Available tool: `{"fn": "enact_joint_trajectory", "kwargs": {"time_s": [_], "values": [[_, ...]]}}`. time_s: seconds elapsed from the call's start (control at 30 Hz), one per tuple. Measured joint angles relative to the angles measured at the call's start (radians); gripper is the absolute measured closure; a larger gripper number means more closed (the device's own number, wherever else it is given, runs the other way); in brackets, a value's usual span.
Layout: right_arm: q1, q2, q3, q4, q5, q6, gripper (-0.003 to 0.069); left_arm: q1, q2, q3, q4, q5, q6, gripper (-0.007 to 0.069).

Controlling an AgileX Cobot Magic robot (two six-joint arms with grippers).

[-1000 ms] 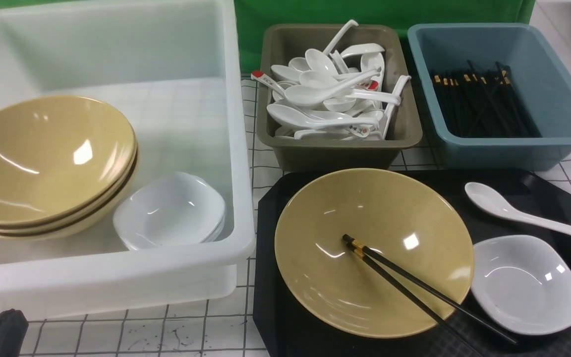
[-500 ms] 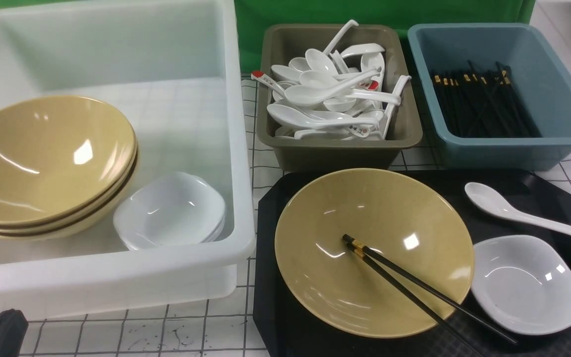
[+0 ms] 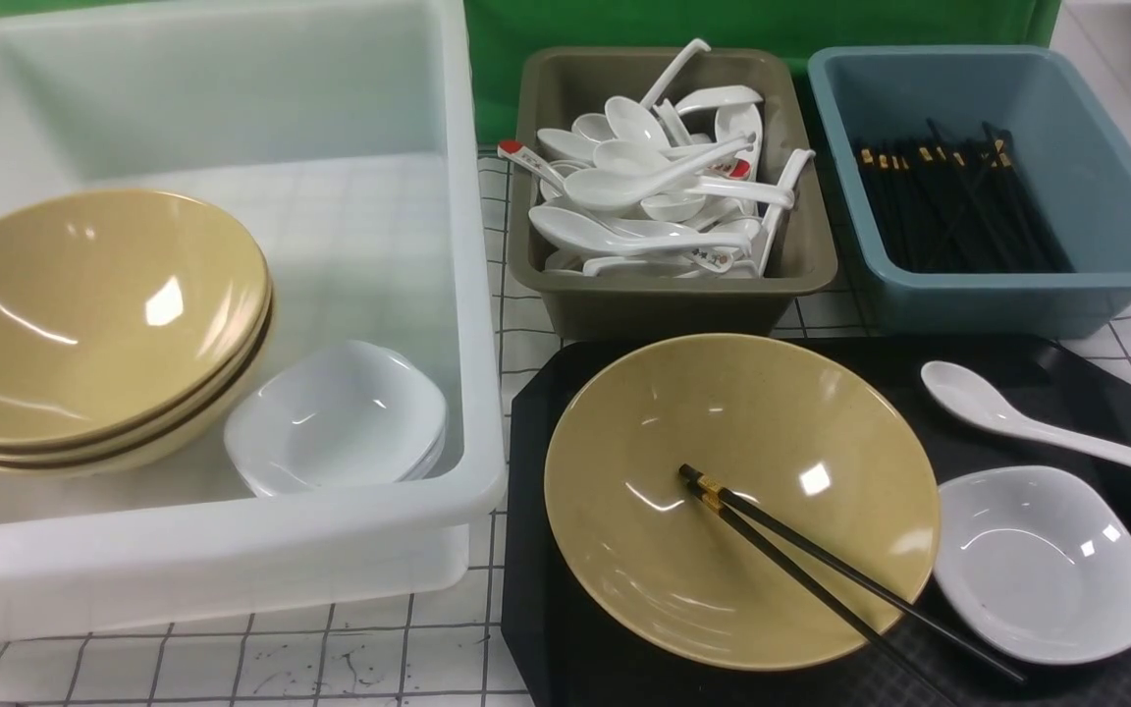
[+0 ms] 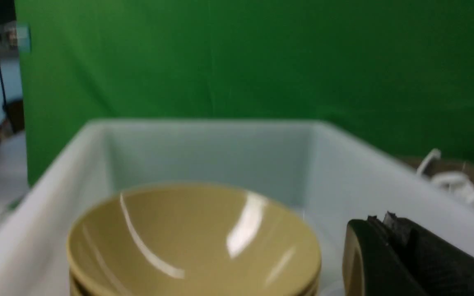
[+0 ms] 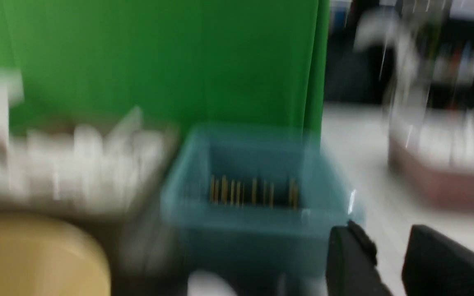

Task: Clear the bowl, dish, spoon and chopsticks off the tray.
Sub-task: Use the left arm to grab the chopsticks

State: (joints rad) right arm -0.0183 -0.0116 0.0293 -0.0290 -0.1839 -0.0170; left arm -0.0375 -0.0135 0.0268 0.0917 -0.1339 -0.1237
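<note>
Tray clearing looks to be at its very first step: all four pieces lie on it and neither claw holds anything.

At the far left edge of the front view a dark sliver of the left claw shows low by the white bin. Its wrist view shows the fingers pressed together and empty, facing the stack of yellow bowls in that bin. A stack of white dishes sits just beside those bowls.

Next, at the back of the tabletop, comes the brown bin, heaped with loose spoons.

In front of it the black tray begins, with the bowl upright on its left half. The chopsticks rest in the bowl with their gold-banded thick ends near its middle. Their thin ends run out over the near rim and pass just beside the dish.

Behind the tray's right half stands the blue bin, holding more black sticks. The spoon lies on the tray between that bin and the dish, scoop up, its handle pointing right. The dish sits at the tray's near right.

The right claw is outside the front view. Its own blurred wrist view shows the fingers apart with nothing between them, looking towards the blue bin.

The chopsticks probably need to go first, since they lie across the bowl. That calls for the right claw to come down over their middle, close on both sticks together, and carry them to the blue bin.
</note>
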Motion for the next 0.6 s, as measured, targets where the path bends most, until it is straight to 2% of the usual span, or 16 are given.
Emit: {"fn": "enact_joint_trajectory", "kwargs": {"time_s": [0.03, 0.07, 0.13, 0.3, 0.37, 0.43, 0.5, 0.53, 0.6], "values": [[0.0, 0.0, 0.0, 0.0, -0.081, 0.023, 0.042, 0.0, 0.0, 0.0, 0.007, -0.071, 0.003, 0.0631], [0.0, 0.0, 0.0, 0.0, -0.093, 0.023, 0.042, 0.0, 0.0, 0.0, 0.007, -0.083, 0.003, 0.0631], [-0.001, 0.0, 0.0, 0.0, -0.255, 0.14, 0.042, 0.0, 0.0, 0.0, 0.015, -0.239, 0.006, 0.0631], [-0.001, -0.001, 0.0, 0.009, -0.4, 0.29, 0.042, 0.0, 0.0, 0.0, 0.011, -0.489, 0.006, 0.0631], [-0.001, -0.001, 0.0, 0.011, -0.436, 0.335, 0.0423, 0.0, 0.0, 0.0, -0.012, -0.53, -0.003, 0.0631], [-0.001, -0.001, -0.014, 0.012, -0.422, 0.357, 0.0445, 0.0, 0.0, -0.033, -0.039, -0.482, -0.032, 0.0631], [-0.001, -0.001, -0.076, 0.013, -0.317, 0.358, 0.0489, 0.0, 0.003, -0.121, -0.05, -0.35, -0.064, 0.0631], [-0.001, -0.001, -0.135, 0.013, -0.225, 0.358, 0.0525, 0.0, 0.024, -0.199, -0.055, -0.231, -0.083, 0.0631], [-0.001, 0.002, -0.2, 0.013, -0.127, 0.351, 0.0571, 0.0, 0.056, -0.282, -0.059, -0.152, -0.089, 0.0631]]}}
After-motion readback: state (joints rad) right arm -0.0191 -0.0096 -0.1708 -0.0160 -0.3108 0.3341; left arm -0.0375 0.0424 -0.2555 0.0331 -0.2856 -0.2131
